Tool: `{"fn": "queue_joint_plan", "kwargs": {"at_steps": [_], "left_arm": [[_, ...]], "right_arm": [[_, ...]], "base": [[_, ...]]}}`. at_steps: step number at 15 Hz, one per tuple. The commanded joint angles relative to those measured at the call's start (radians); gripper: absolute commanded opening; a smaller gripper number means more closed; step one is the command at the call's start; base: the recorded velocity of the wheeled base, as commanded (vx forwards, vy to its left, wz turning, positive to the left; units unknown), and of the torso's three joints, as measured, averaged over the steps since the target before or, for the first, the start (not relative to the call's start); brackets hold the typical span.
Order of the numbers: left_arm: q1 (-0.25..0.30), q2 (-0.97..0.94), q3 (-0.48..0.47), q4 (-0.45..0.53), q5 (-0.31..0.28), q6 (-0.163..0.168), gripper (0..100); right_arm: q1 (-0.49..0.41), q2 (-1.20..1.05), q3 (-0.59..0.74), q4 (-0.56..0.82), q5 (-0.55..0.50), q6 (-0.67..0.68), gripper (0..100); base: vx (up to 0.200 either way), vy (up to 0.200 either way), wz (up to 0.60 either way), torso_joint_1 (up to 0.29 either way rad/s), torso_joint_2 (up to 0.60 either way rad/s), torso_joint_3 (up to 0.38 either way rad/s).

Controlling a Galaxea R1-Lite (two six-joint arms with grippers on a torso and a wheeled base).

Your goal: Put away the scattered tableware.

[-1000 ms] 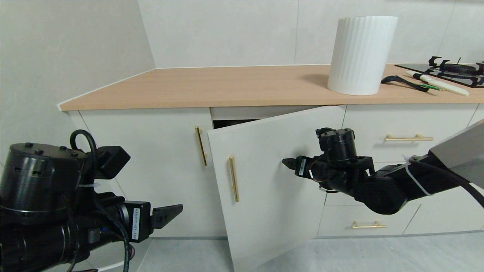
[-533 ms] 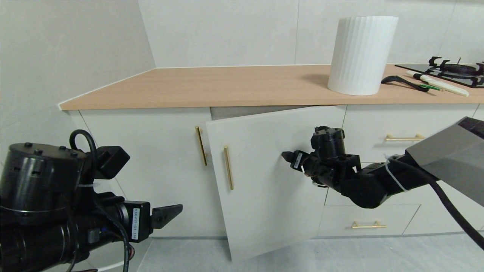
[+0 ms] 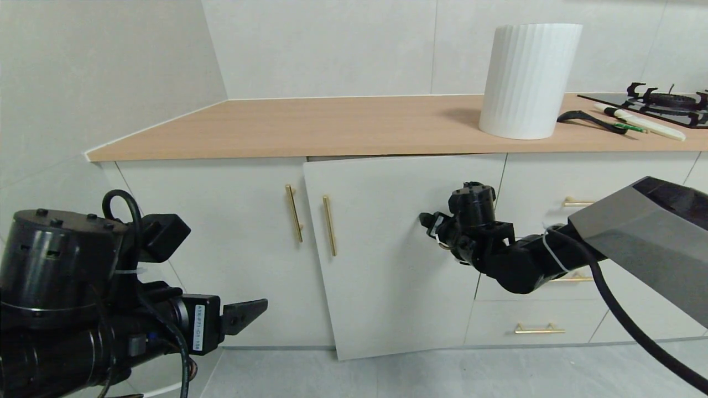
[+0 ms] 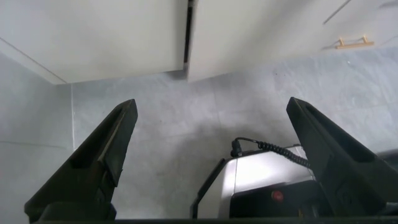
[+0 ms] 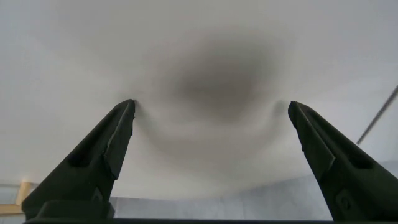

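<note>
The white cabinet door (image 3: 387,265) with a gold handle (image 3: 329,224) stands almost flush with the cabinet front. My right gripper (image 3: 428,222) is open, and both fingertips (image 5: 127,109) press flat against the door face (image 5: 205,56). Low at the left, my left gripper (image 3: 246,314) hangs open with nothing in it, above the grey floor (image 4: 186,130). On the wooden counter at the far right lie a black spoon (image 3: 586,118) and a white-handled utensil (image 3: 644,125).
A tall white ribbed container (image 3: 528,80) stands on the counter (image 3: 310,124). A black stove burner (image 3: 669,99) sits at the far right. The neighbouring door has its own gold handle (image 3: 293,213), and drawers (image 3: 597,202) lie to the right.
The cabinet door has swung from partly open to nearly shut, with my right gripper moving forward against it. The left arm has not moved.
</note>
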State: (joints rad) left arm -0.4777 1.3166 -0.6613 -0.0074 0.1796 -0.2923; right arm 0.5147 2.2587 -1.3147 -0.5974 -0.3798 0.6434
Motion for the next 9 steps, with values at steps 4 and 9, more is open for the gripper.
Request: {"fn": "queue_joint_plan", "kwargs": {"at_steps": [4, 9], "left_arm": [[0.001, 0.0, 0.0, 0.0, 0.0, -0.001, 100], [0.001, 0.0, 0.002, 0.0, 0.0, -0.001, 100]], "right_arm": [[-0.031, 0.062, -0.049, 0.001, -0.036, -0.001, 100], [-0.033, 0.061, -0.049, 0.001, -0.036, -0.001, 100]], "base": [[0.0, 0.0, 0.0, 0.0, 0.0, 0.0], [0.0, 0.0, 0.0, 0.0, 0.0, 0.0]]}}
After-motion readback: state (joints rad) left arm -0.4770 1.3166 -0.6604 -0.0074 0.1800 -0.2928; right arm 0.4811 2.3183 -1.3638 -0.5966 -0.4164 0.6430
